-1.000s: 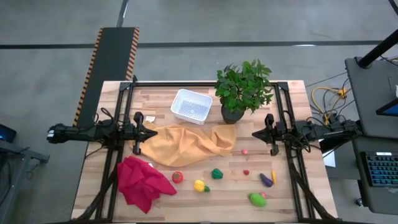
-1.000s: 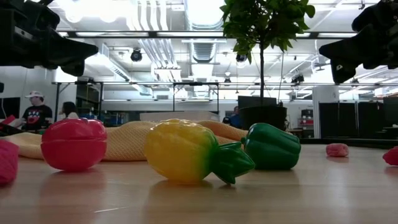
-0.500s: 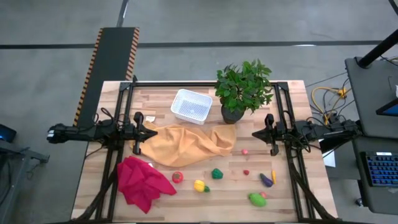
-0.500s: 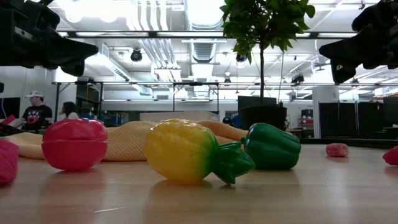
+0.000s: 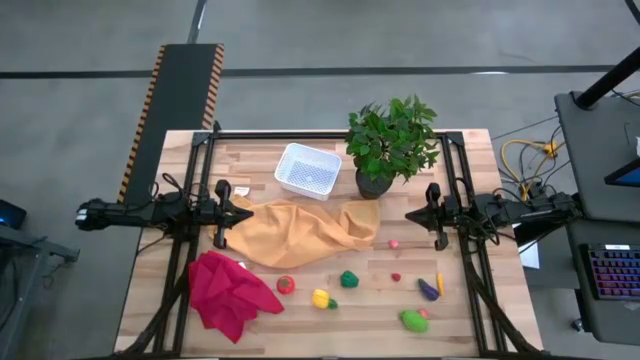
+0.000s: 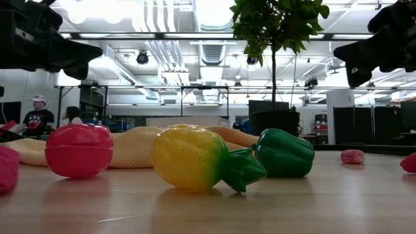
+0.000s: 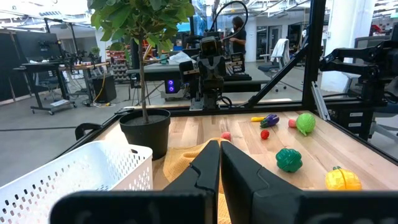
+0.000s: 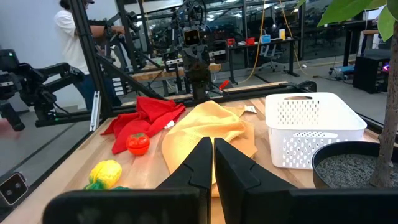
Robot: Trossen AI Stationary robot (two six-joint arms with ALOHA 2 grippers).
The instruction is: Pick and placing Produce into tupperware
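Produce lies scattered along the near edge of the worktop [image 5: 260, 155]: a red tomato [image 5: 286, 285], a yellow fruit [image 5: 321, 298], a green pepper [image 5: 348, 279], a purple eggplant [image 5: 428, 290]. The white tupperware [image 5: 308, 170] sits at the far edge beside the potted plant [image 5: 390, 142]. The left tool [image 5: 250, 211] and right tool [image 5: 407, 216] hang at either side, fingers pressed together, gripping nothing, facing each other over an orange cloth [image 5: 305, 230].
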